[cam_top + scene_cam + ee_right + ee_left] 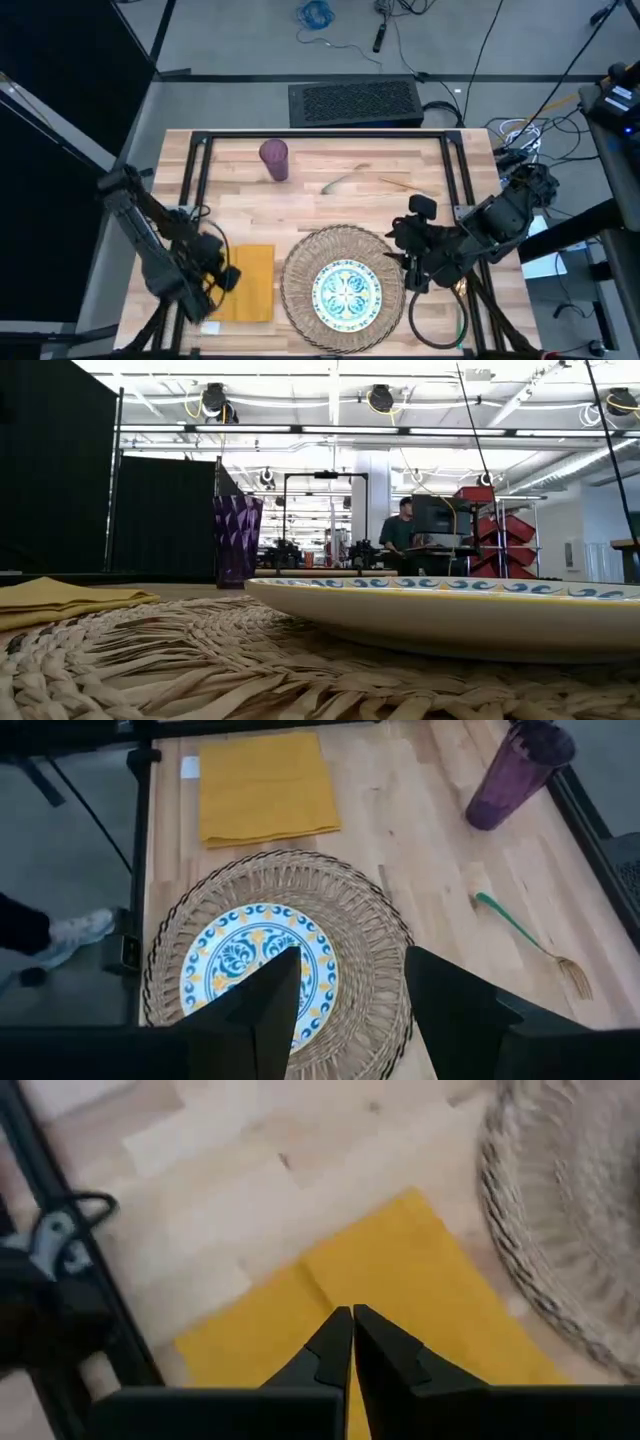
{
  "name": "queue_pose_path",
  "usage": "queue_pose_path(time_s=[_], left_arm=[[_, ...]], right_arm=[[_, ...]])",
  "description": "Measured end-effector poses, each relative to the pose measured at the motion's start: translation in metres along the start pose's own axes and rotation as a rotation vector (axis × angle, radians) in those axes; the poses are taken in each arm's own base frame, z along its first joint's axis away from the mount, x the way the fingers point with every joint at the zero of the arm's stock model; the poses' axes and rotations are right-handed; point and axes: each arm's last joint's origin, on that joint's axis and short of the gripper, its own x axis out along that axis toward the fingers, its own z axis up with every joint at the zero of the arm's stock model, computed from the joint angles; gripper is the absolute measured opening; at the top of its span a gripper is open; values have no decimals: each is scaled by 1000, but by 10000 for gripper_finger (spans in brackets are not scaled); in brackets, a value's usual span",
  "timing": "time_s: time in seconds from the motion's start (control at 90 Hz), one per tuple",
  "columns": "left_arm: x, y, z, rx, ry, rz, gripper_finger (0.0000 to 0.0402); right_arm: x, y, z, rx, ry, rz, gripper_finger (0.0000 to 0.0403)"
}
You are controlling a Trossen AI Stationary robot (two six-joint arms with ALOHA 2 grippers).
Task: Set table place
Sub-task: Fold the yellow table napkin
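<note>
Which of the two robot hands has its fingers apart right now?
The right hand, at the woven mat's edge, shows two fingers spread wide. The left hand, above the yellow napkin, has its fingers pressed together.

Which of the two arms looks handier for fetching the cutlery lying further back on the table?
The right one, probably. Its open hand hangs beside the mat, on the same side as the cutlery. The left hand is shut over the napkin, farther away.

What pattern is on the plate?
Blue-green and yellow floral medallion with a wave border on the white plate, clearest in the right wrist view.
</note>
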Motion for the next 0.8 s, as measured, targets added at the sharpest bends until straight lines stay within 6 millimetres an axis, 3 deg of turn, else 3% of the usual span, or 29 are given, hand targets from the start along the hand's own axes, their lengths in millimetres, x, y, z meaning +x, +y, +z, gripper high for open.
queue_pose_path(time_s=[0.211, 0.467, 0.611, 0.8], left_arm=[[-19, 38, 62, -92, -208, -305, 0], [-11, 58, 112, -51, -268, -237, 0], [-1, 65, 123, -10, -145, -173, 0], [17, 65, 104, 16, 63, -167, 0]], right_arm=[[2, -3, 2, -2, 3, -13, 166], [6, -10, 6, 13, 3, -38, 167], [9, -11, 7, 27, 6, -45, 167], [25, 0, 7, 4, 43, -64, 166]])
